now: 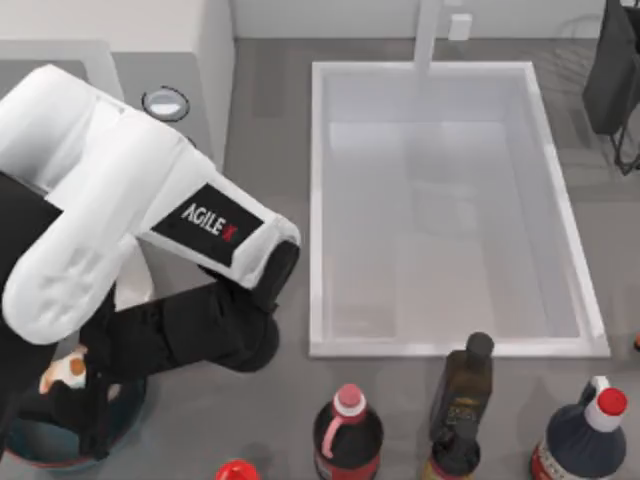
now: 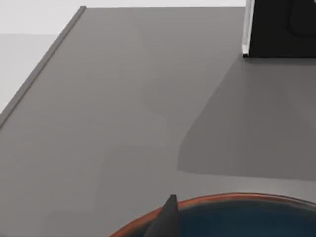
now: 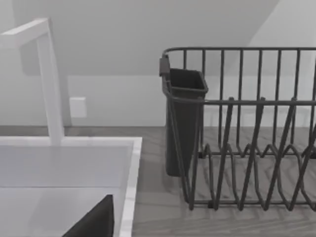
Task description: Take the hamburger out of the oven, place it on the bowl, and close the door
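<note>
Left gripper (image 1: 70,400), hamburger (image 1: 62,372) over bowl (image 1: 125,415)

Five bottles (image 1: 348,432), one bowl (image 1: 60,455), one sink (image 1: 455,345)

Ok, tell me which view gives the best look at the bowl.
The left wrist view: the bowl lies close below the camera, its reddish rim and dark teal inside plain. The top view has the bowl at the table's lower left, mostly under the left arm. The right wrist view faces the sink and dish rack.
</note>
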You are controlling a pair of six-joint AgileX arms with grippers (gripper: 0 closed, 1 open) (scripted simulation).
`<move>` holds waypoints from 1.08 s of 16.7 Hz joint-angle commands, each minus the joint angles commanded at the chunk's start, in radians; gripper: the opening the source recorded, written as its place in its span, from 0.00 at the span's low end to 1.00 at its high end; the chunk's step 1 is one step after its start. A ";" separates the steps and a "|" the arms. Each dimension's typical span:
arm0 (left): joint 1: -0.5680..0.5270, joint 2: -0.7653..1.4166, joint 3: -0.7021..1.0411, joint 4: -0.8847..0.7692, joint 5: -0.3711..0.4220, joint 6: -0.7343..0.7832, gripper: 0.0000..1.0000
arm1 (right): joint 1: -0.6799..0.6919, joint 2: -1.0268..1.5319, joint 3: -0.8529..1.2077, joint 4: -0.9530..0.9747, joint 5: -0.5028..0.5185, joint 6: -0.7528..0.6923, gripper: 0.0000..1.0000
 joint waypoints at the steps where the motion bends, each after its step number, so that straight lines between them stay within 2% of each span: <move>1: 0.005 0.009 -0.009 0.011 -0.006 0.004 0.00 | 0.000 0.000 0.000 0.000 0.000 0.000 1.00; 9: 0.017 0.063 -0.034 0.047 -0.026 0.014 0.00 | 0.000 0.000 0.000 0.000 0.000 0.000 1.00; 18: 0.017 0.063 -0.034 0.047 -0.026 0.014 0.68 | 0.000 0.000 0.000 0.000 0.000 0.000 1.00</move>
